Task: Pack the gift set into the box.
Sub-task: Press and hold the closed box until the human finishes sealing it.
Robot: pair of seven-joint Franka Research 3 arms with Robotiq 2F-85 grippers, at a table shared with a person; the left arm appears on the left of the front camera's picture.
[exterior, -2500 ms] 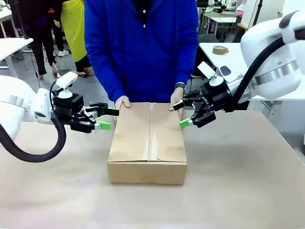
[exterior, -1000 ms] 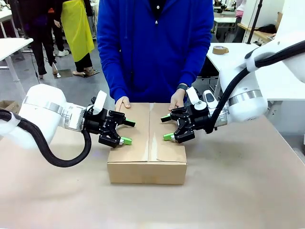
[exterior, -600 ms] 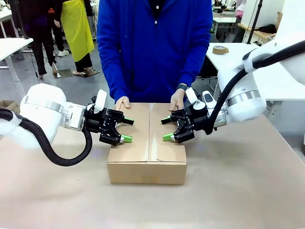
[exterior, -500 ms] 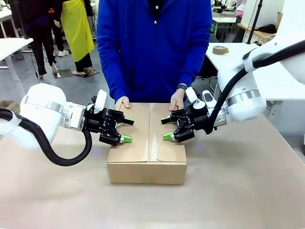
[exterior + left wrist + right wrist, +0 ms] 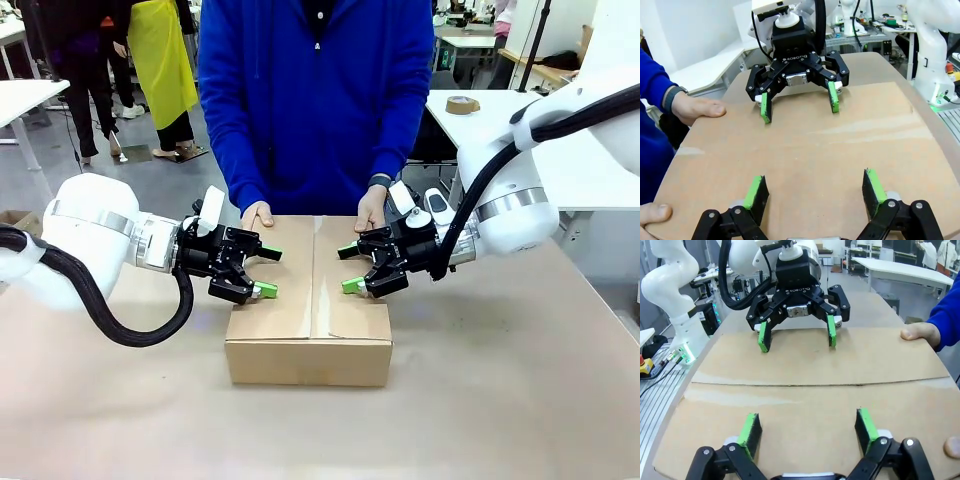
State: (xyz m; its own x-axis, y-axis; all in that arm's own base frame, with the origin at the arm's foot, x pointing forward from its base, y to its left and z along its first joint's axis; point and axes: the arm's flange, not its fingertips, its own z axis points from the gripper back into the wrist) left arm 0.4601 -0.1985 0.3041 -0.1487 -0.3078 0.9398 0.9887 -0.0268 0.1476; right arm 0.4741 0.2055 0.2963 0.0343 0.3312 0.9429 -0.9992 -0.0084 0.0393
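The brown cardboard box (image 5: 310,290) sits shut in the middle of the table, its top flaps meeting at a centre seam. The gift set is hidden from view. My left gripper (image 5: 267,272) hovers open just above the box's left flap; in the left wrist view (image 5: 814,192) its green pads straddle bare cardboard (image 5: 805,145). Opposite it, my right gripper (image 5: 349,268) stands open over the right flap, seen close in the right wrist view (image 5: 807,430). The person's hands (image 5: 257,213) (image 5: 372,208) rest on the box's far edge.
The person in a blue top stands at the table's far side. A tape roll (image 5: 462,104) lies on a white table at the back right. The brown table surface (image 5: 500,380) spreads around the box, with other people farther off at the back left.
Both grippers have come inward from beside the box to above its top flaps, then held nearly still over the last second. The person's hands stay on the far edge.
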